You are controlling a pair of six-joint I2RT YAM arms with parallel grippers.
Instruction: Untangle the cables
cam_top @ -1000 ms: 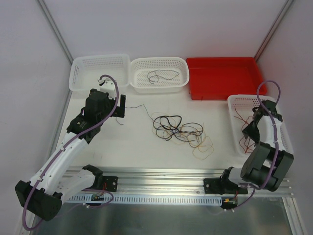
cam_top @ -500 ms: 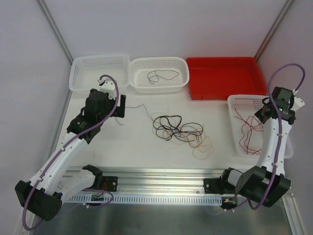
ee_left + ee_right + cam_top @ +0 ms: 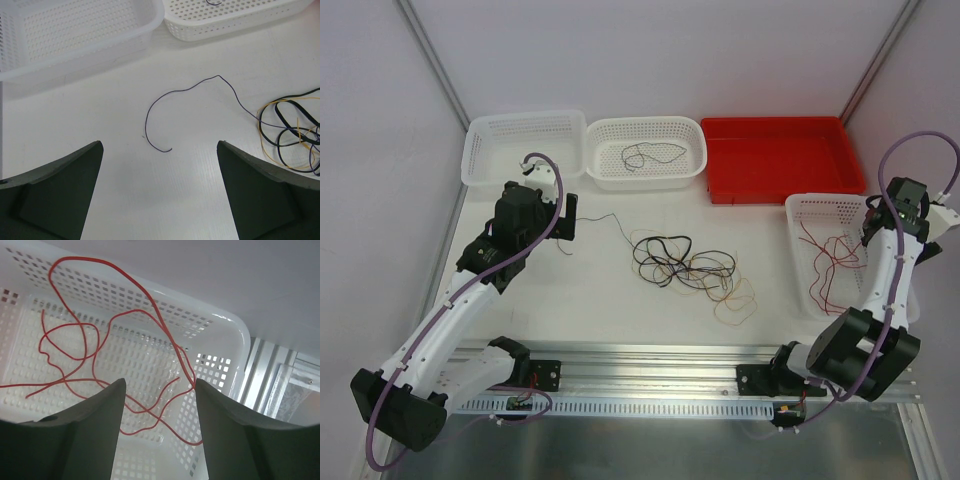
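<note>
Three white baskets (image 3: 525,116) (image 3: 645,122) (image 3: 792,212) and one red tray (image 3: 775,121) lie around the cable tangle (image 3: 685,268); two arms (image 3: 470,290) (image 3: 880,290) flank it.

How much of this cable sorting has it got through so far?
Done: red cables lie in the right basket, one dark cable in the middle basket. In hand: nothing; the right hand hangs open over the red ones, the left hand open above a loose purple strand. Left: the tangle on the table.

Ahead of your left fingers (image 3: 55,190), one purple cable (image 3: 173,92) crosses the table (image 3: 100,120); two baskets (image 3: 75,35) block beyond.
</note>
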